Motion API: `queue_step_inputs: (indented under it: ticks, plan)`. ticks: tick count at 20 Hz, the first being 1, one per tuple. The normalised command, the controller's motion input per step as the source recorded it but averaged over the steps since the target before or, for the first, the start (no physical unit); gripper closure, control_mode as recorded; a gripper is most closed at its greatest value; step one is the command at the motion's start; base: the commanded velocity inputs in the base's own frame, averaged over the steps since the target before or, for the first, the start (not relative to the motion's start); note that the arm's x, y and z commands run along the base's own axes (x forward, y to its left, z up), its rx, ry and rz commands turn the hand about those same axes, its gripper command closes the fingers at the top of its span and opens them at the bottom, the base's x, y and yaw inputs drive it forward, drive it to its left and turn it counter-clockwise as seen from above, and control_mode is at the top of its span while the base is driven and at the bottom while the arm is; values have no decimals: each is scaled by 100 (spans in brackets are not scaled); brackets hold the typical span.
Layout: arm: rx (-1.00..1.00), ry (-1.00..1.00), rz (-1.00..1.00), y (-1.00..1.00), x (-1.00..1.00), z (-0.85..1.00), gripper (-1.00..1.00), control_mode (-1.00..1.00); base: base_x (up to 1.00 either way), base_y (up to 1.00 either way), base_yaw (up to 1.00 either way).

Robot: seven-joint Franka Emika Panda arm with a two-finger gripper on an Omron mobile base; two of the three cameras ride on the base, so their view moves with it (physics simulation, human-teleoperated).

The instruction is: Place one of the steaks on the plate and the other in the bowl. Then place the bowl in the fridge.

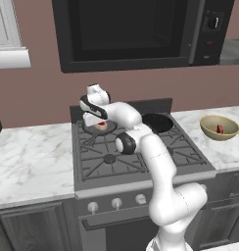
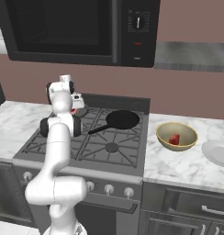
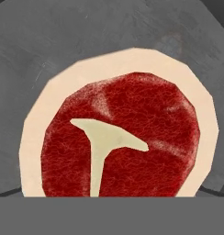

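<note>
Over the stove's rear left burner, arm bent forward, claw wide open, empty, just above steak.

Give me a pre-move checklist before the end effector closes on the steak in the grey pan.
1. Steak centred under the hand camera, lying flat in the grey pan: ok.
2. End effector open for the grasp: ok.
3. Fingertips straddling the steak rather than resting on it: cannot tell, they are hidden in the hand view.
4. Other steak already in the bowl: ok.
5. Plate on the counter right of the bowl, bare and ready: ok.
6. Black frying pan apart from the arm: ok.
</note>
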Motion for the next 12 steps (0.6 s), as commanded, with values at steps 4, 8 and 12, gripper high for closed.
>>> queue_step_inputs:
  ticks: [4, 8, 12]
  plan:
    - [3, 0, 0, -2, 0, -13, -100, -100, 0, 0, 0]
    - [3, 0, 0, 0, 0, -15, 100, -100, 0, 0, 0]
    - [1, 0, 0, 0, 0, -4, 100, -100, 0, 0, 0]
